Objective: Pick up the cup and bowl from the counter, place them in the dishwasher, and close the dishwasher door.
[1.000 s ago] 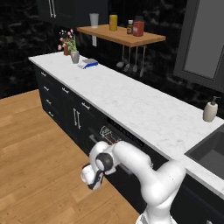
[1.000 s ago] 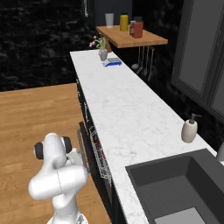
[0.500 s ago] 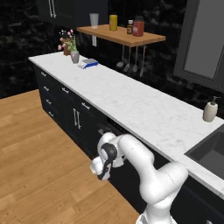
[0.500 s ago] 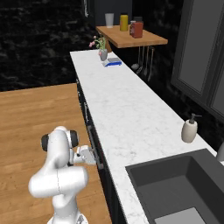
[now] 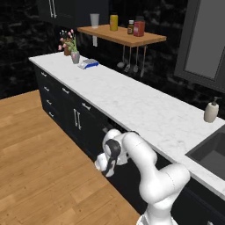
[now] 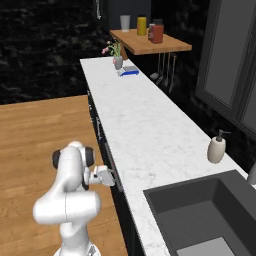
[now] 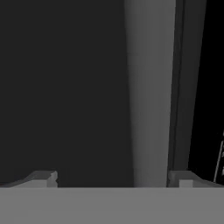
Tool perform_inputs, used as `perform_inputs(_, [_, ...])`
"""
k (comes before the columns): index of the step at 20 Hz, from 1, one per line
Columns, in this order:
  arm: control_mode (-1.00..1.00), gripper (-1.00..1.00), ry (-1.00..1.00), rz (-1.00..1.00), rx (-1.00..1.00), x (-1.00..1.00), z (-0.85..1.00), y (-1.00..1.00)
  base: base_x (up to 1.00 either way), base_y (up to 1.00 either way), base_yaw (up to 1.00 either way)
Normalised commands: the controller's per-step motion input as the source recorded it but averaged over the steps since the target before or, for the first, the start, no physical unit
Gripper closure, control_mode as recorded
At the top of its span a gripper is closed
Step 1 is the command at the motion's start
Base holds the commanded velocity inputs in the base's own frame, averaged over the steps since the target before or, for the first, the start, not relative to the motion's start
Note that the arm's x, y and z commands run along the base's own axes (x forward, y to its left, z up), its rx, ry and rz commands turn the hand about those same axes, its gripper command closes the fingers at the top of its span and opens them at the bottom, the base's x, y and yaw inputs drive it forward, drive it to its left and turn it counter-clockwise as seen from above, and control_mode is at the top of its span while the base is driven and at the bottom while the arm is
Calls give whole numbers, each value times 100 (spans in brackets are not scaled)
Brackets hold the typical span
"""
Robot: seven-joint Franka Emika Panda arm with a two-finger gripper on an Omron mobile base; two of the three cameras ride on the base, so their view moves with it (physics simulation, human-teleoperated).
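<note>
One white robot arm with dark joints bends down low in front of the run of black cabinets, its two-finger gripper [image 6: 111, 176] pressed up against the flat black front of the dishwasher door [image 5: 125, 176], just under the edge of the long white marble counter [image 5: 132, 99]. From the left base view the gripper [image 5: 105, 163] sits against the dark panel, at about the height of the silver bar handles on the neighbouring cabinet doors [image 5: 77, 118]. The door looks shut or very nearly so; I see no wire rack from either side. In the hand view the two small finger tips [image 7: 43, 178] stand well apart at the bottom corners, so the hand is spread wide with nothing between them, and close ahead is a flat dark surface with a paler grey upright band [image 7: 151, 92] running down it.

Neither the red cup nor the reddish-brown bowl can be made out anywhere on the worktop. At the far end of the counter stands a small grey vase of pink flowers [image 5: 70, 46], and just beside it lies a flat blue and white object [image 5: 88, 64]. Above that end hangs a brown wooden shelf [image 5: 123, 36] carrying a pale tumbler [image 5: 94, 20], a yellow canister [image 5: 114, 22] and a red jar [image 5: 139, 27]. Nearer the robot, a cream soap dispenser [image 5: 211, 110] stands by the dark sink [image 6: 200, 215].
</note>
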Motion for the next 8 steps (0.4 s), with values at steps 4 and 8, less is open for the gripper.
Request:
perform_inputs(4, [-100, -100, -19, 1, 1, -10, 1, -100, 0, 0, 0])
perform_inputs(8, [-100, -100, -2, 8, 10, -34, 4, -100, 0, 0, 0])
